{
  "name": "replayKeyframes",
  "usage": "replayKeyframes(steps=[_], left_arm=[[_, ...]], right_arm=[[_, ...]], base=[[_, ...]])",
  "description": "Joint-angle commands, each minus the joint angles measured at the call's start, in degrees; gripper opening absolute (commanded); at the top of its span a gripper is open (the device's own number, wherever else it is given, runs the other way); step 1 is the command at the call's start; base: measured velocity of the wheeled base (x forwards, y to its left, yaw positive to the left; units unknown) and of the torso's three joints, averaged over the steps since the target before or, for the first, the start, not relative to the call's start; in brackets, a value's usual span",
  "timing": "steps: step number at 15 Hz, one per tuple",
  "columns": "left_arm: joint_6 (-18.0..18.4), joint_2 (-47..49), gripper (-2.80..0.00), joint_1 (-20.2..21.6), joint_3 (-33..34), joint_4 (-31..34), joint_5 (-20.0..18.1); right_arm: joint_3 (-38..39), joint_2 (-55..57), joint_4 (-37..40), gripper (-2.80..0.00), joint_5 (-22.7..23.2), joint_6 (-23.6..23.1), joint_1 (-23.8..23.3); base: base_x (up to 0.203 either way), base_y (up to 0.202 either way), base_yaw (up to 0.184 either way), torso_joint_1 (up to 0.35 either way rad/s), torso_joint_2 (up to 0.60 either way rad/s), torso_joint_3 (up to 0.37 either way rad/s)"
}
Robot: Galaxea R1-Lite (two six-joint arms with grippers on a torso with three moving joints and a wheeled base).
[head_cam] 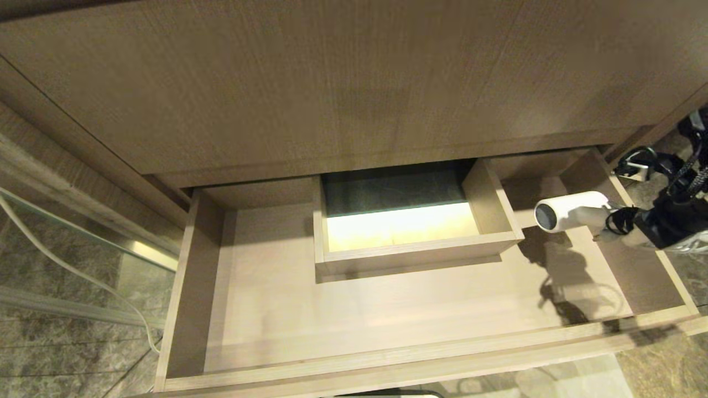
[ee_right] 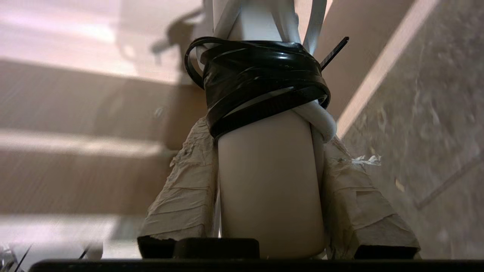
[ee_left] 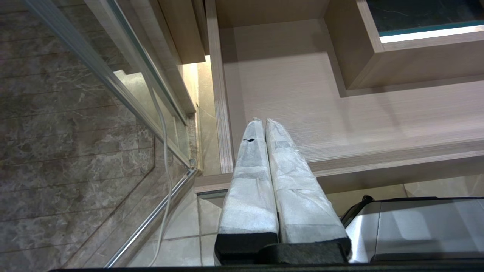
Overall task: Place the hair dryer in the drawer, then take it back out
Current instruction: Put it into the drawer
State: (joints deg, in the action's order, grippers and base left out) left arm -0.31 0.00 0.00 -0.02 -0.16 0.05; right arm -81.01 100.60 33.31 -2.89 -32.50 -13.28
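The drawer [head_cam: 387,365] stands pulled out wide, pale wood-grain, with a boxed rectangular cut-out [head_cam: 415,255] at its back middle. The hair dryer [head_cam: 569,210] hangs level over the drawer's right end, its grey round end facing left, and casts a shadow on the drawer floor. My right gripper [head_cam: 611,226] comes in from the right and is shut on its handle. In the right wrist view the white handle [ee_right: 270,181] fills the gap between the taped fingers [ee_right: 185,189], with the black tie [ee_right: 264,79] and cord just beyond. My left gripper [ee_left: 262,121] is shut and empty by the drawer's front left corner [ee_left: 221,113].
A tall wood panel [head_cam: 332,83] rises behind the drawer. A glass partition with a metal rail [head_cam: 149,251] and a white cable [head_cam: 66,260] stand at the left over marble floor. Dark cables [head_cam: 636,163] hang off my right arm. My base [ee_left: 416,226] sits below the drawer front.
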Motion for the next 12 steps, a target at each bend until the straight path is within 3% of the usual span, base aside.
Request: replayKeyframes(steps=[1,9,12], left_arm=[[-0.04,0.0,-2.8,0.0,0.02,-0.02,0.04],[-0.04,0.0,-2.8,0.0,0.02,-0.02,0.04],[-0.04,0.02,-2.8,0.0,0.02,-0.02,0.02]], right_arm=[[-2.95,6.74,0.01,-2.8,-0.08,-0.21,-0.5],[-15.74,22.22,-5.22,-2.8,0.16,0.93,-0.61],[-16.04,23.88,-7.41,-2.8,1.91,1.04,-0.61]], base=[[0.0,0.0,0.0,0.0,0.0,0.0],[0.0,0.0,0.0,0.0,0.0,0.0],[0.0,0.0,0.0,0.0,0.0,0.0]])
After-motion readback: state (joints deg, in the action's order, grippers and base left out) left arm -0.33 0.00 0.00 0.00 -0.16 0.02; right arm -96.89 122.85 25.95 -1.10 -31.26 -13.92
